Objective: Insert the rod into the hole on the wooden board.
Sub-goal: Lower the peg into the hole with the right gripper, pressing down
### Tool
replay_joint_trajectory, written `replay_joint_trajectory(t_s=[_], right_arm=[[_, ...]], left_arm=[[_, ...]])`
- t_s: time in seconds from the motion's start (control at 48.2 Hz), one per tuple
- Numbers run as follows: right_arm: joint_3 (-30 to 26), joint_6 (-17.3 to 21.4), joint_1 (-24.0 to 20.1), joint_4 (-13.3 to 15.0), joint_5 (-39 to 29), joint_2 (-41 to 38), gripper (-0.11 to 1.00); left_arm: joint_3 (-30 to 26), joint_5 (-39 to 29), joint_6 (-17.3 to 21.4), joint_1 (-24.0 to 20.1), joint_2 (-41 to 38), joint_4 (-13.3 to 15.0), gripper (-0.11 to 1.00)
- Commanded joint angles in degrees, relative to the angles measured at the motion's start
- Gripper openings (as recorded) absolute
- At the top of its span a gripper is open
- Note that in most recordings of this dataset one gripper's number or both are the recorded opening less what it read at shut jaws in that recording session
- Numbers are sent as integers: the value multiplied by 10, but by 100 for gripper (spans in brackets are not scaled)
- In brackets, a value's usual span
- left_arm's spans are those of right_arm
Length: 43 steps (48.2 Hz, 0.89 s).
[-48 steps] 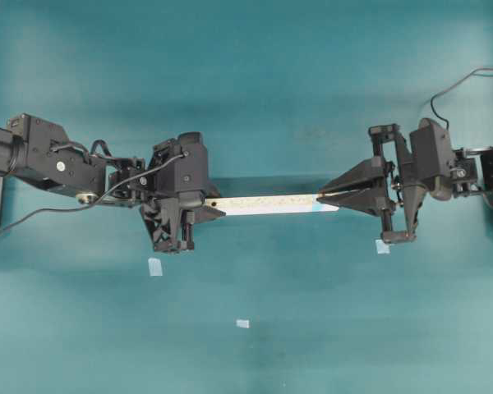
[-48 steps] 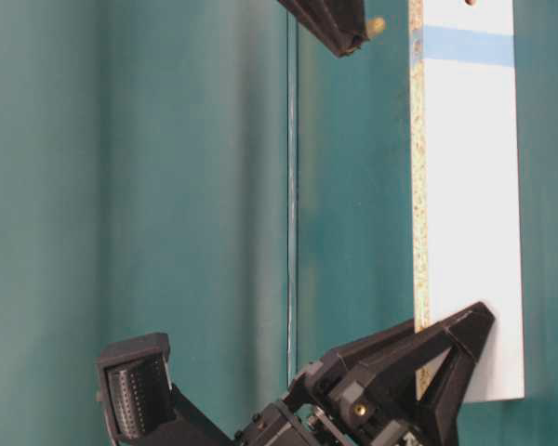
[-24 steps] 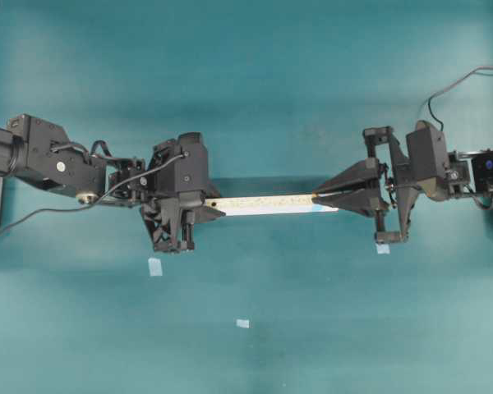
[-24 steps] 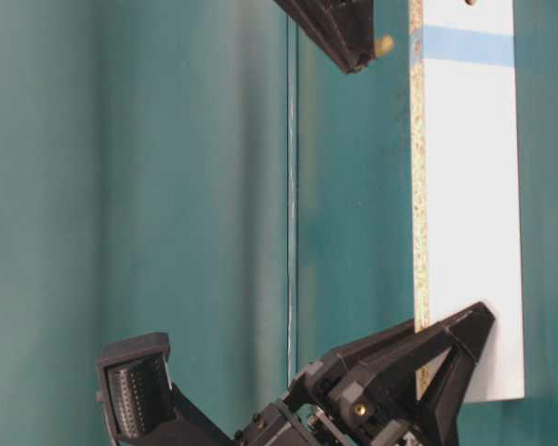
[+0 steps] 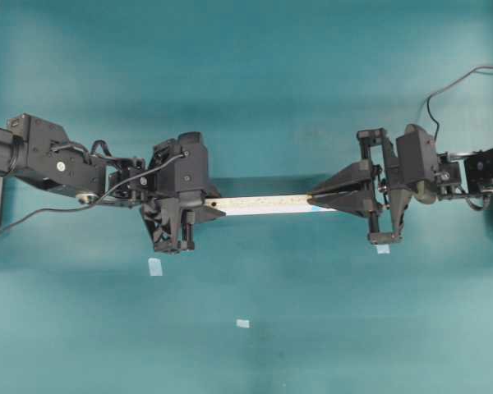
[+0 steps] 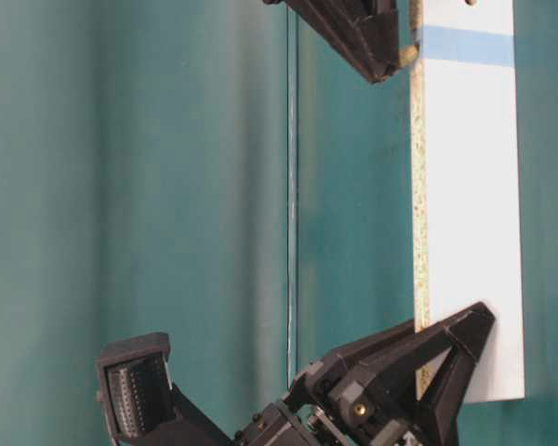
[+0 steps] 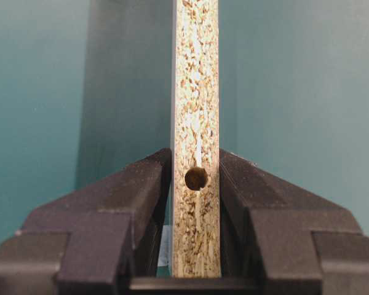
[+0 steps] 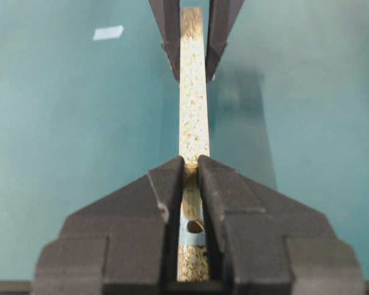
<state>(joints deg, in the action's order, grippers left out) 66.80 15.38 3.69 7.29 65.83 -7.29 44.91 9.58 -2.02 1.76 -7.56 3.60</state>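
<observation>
teal cloth covers the whole table (image 5: 255,98), and everything sits along one line across its middle.

the rod (image 6: 408,54) is pinched at the tips of the right gripper (image 5: 312,199), only its pale end showing, and in the table-level view that end looks to be at or just touching the speckled edge of the wooden board (image 5: 263,203) beside the blue mark (image 6: 468,45). from the right wrist camera the rod (image 8: 191,164) shows as a short upright cream stick between the nearly closed jaws, and a hole (image 8: 195,226) in the blue-marked end lies under the gripper, just below the rod's lower end. so the peg seems to stand over that hole and not yet in it, though i cannot tell this for certain.

the board is held on its narrow edge, speckled side up, so its holes face the descending rod. the left gripper (image 7: 195,178) is clamped on the opposite end, its jaws pressed on both faces beside another hole (image 7: 196,178), which steadies the strip for a push from above.

around them lie three pale tape squares: one (image 5: 154,266) below the left gripper, one (image 5: 242,323) lower down, one (image 5: 382,248) beneath the right gripper. none blocks the way; the right fingers themselves hide the target hole from overhead.
</observation>
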Motion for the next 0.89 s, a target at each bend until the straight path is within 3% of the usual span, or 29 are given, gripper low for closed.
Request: replay_joint_trajectory(t_s=[0.0, 0.871], right_arm=[[0, -2, 1, -4, 4, 5, 10], [4, -4, 1, -10, -20, 3, 10]], left_arm=[[-7, 2, -6, 6, 7, 0, 33], [-7, 2, -6, 6, 7, 0, 33]])
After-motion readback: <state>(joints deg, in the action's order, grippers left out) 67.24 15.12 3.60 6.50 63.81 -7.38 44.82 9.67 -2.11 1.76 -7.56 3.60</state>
